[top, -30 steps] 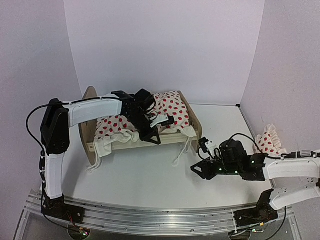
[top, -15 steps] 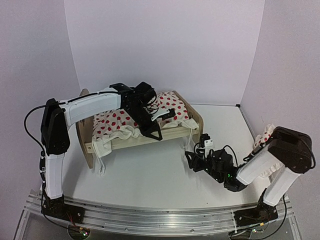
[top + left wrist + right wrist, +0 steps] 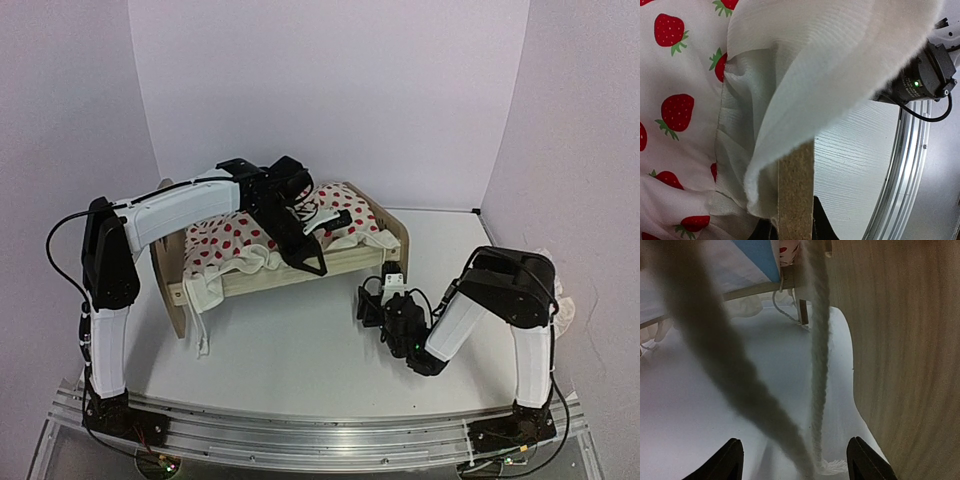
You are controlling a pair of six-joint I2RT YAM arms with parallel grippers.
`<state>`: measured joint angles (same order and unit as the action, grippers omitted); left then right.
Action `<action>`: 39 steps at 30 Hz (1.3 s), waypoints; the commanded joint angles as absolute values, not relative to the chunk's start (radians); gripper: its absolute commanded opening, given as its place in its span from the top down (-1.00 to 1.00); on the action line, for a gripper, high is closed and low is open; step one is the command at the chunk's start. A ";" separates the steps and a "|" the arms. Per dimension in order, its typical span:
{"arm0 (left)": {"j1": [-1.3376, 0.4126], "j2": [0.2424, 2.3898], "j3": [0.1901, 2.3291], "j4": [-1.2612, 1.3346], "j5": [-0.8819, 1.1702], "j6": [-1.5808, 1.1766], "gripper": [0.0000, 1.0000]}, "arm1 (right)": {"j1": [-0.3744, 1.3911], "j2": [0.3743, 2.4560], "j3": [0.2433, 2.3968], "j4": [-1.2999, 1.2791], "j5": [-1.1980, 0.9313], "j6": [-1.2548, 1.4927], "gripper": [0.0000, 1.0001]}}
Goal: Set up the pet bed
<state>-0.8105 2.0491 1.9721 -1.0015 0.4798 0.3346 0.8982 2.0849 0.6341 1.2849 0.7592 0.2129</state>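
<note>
The pet bed [image 3: 345, 262] is a light-wood frame with its tall headboard [image 3: 168, 285] at the left and its low footboard [image 3: 396, 240] at the right. A cream strawberry-print duvet [image 3: 232, 240] lies over it. My left gripper [image 3: 311, 263] is shut on the front side rail [image 3: 796, 195], with the duvet's white edge [image 3: 830, 60] draped just above the jaws. My right gripper [image 3: 368, 301] is low on the table by the footboard [image 3: 905, 355], open. Two white cords [image 3: 819, 365] hang between its fingertips [image 3: 733, 458], untouched. A strip of blue-and-white mattress [image 3: 758, 258] shows underneath.
A ruffled white piece [image 3: 566, 306] lies at the far right behind my right arm, mostly hidden. Walls close in the back and both sides. The metal base rail [image 3: 320, 435] runs along the near edge. More cords [image 3: 204, 335] dangle by the headboard.
My right arm has swung in from the right side to the footboard and its jaws have opened wider. My left gripper keeps its hold, and the bed's front has been lifted slightly.
</note>
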 commanded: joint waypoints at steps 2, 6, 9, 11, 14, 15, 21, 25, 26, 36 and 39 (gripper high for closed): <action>-0.819 1.948 2.071 -0.929 0.592 0.308 1.00 | 0.890 2.148 0.706 1.504 0.894 0.189 -0.38; -0.819 1.943 2.077 -0.934 0.603 0.298 1.00 | 0.862 2.175 0.719 1.504 0.910 0.213 0.21; -0.818 1.942 2.077 -0.934 0.603 0.288 1.00 | 0.855 2.174 0.716 1.503 0.903 0.209 0.84; -0.815 1.941 2.074 -0.931 0.595 0.286 1.00 | 0.855 2.160 0.697 1.504 0.879 0.212 1.00; -0.795 1.940 2.057 -0.913 0.577 0.287 1.00 | 0.856 2.117 0.631 1.504 0.823 0.230 1.00; -0.784 1.940 2.049 -0.905 0.571 0.290 1.00 | 0.857 2.096 0.603 1.504 0.798 0.232 1.00; -0.739 1.942 1.991 -0.859 0.518 0.360 1.00 | 0.879 1.919 0.417 1.471 0.552 0.301 1.00; -0.727 1.938 1.928 -0.822 0.476 0.443 1.00 | 0.895 1.782 0.360 1.270 0.403 0.433 1.00; -0.722 1.936 1.907 -0.812 0.461 0.465 1.00 | 0.899 1.745 0.360 1.200 0.374 0.457 1.00; -0.666 1.906 1.632 -0.630 0.331 0.693 1.00 | 0.942 1.523 0.428 0.578 0.080 0.548 1.00; -0.658 1.909 1.586 -0.607 0.318 0.726 1.00 | 0.942 1.532 0.478 0.477 -0.039 0.553 1.00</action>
